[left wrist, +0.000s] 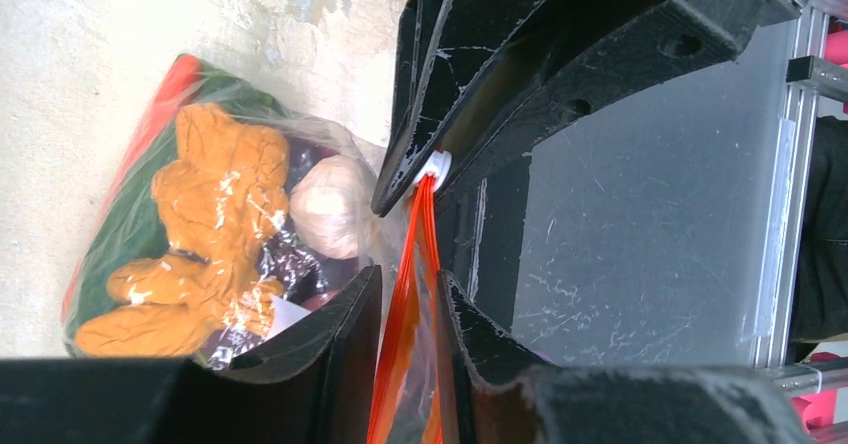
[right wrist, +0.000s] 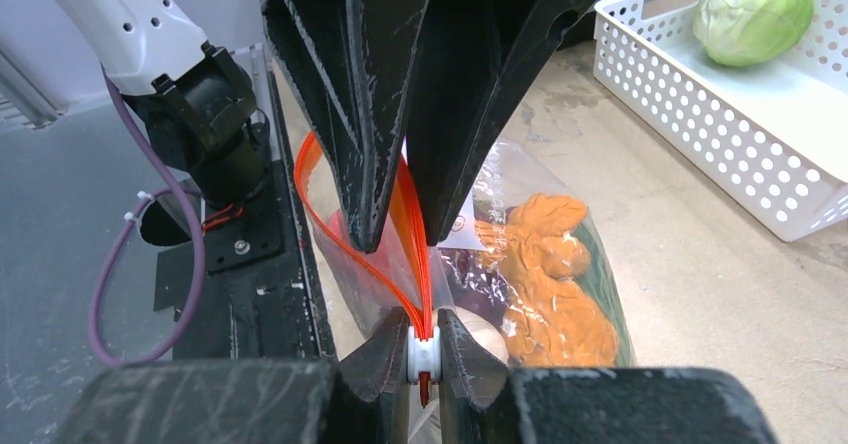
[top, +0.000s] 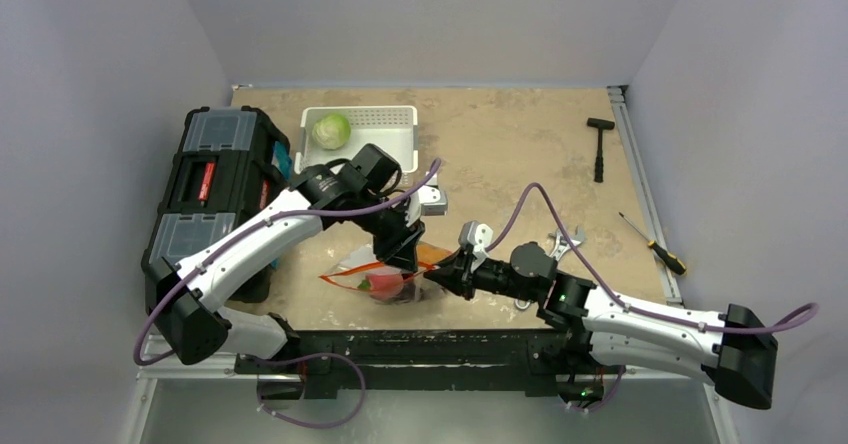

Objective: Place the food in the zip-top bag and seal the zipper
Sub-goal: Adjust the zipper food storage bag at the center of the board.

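The clear zip-top bag (top: 372, 276) lies at the near table edge between both grippers. Inside it I see food: a knobby ginger root, a white radish (left wrist: 335, 204), dark grapes (left wrist: 290, 264) and green leaves (left wrist: 120, 234). My right gripper (right wrist: 423, 324) (top: 445, 276) is shut on the white slider (right wrist: 423, 354) (left wrist: 432, 169) of the orange-red zipper (left wrist: 412, 264). My left gripper (left wrist: 408, 274) (right wrist: 400, 234) straddles the zipper just beyond the slider, its jaws narrowly open around the strip. Past it, the bag's mouth (right wrist: 315, 204) gapes.
A white slotted basket (top: 395, 136) (right wrist: 700, 114) at the back holds a green cabbage (top: 331, 130) (right wrist: 752, 16). A black toolbox (top: 215, 184) stands at the left. A hammer (top: 599, 149), a screwdriver (top: 655, 246) and a wrench (top: 565, 244) lie to the right.
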